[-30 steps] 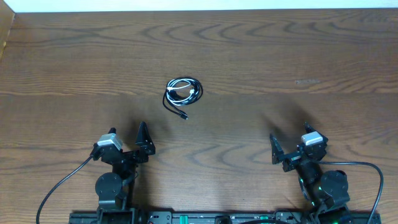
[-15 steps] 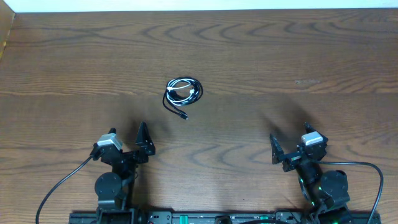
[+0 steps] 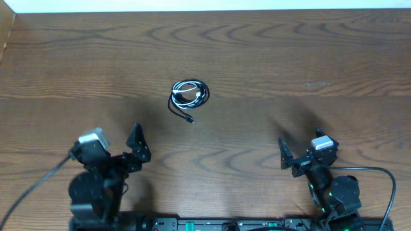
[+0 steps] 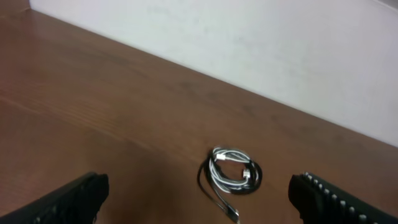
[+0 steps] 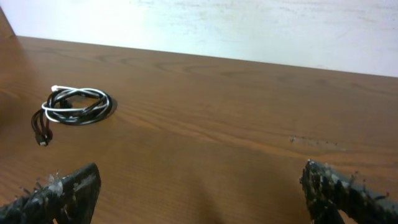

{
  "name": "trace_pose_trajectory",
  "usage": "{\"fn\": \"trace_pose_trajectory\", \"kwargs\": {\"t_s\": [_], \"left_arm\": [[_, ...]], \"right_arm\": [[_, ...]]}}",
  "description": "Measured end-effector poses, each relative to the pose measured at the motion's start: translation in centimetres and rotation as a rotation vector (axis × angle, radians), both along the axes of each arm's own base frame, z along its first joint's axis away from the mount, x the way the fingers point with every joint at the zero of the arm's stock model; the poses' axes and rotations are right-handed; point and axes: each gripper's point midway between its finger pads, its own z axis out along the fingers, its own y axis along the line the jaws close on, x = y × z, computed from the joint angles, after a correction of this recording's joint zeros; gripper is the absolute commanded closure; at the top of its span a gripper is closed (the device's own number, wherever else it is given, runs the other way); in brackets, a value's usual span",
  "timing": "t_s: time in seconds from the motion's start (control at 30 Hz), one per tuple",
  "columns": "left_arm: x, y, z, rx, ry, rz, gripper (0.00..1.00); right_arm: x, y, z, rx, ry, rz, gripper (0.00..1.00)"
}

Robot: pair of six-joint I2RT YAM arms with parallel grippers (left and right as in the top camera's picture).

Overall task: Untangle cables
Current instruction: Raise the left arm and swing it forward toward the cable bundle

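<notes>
The black cable point(image 3: 173, 104) and the white cable point(image 3: 187, 95) lie coiled together in one small bundle on the wooden table point(image 3: 270, 58), with a black plug end trailing toward the front. The bundle also shows in the left wrist view point(image 4: 233, 174) and at the left of the right wrist view point(image 5: 74, 104). My left gripper point(image 3: 115, 153) point(image 4: 199, 198) is open and empty, at the front left, well short of the bundle. My right gripper point(image 3: 302, 151) point(image 5: 199, 186) is open and empty, at the front right, far from the bundle.
A white wall point(image 4: 280, 50) runs along the table's far edge. Thick black arm wires point(image 3: 45, 192) hang at the front corners by the arm bases.
My left arm has swung to the left and risen a little, its finger now further left. The right arm and the cable bundle have not moved.
</notes>
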Motion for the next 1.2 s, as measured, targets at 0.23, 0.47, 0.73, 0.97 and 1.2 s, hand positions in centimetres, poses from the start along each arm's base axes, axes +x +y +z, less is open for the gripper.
{"fn": "trace_pose_trajectory", "kwargs": {"t_s": [0.23,0.47,0.73,0.97,1.2], "left_arm": [[1.0,0.0,1.1,0.015,0.267,-0.009,0.02],[3.5,0.0,-1.3,0.043,0.476,-0.029,0.02],[5.0,0.0,-5.5,0.044,0.651,-0.036,0.02],[5.0,0.0,-8.2,0.04,0.779,-0.039,0.13],[4.8,0.0,-9.2,0.041,0.827,-0.044,0.81]], "right_arm": [[0.0,0.0,0.0,0.0,-0.001,0.0,0.01],[0.0,0.0,0.0,0.0,-0.001,0.001,0.01],[0.0,0.0,0.0,0.0,-0.001,0.001,0.01],[0.0,0.0,0.0,0.0,-0.001,0.001,0.01],[0.0,0.0,0.0,0.0,-0.001,0.001,0.01]]}}
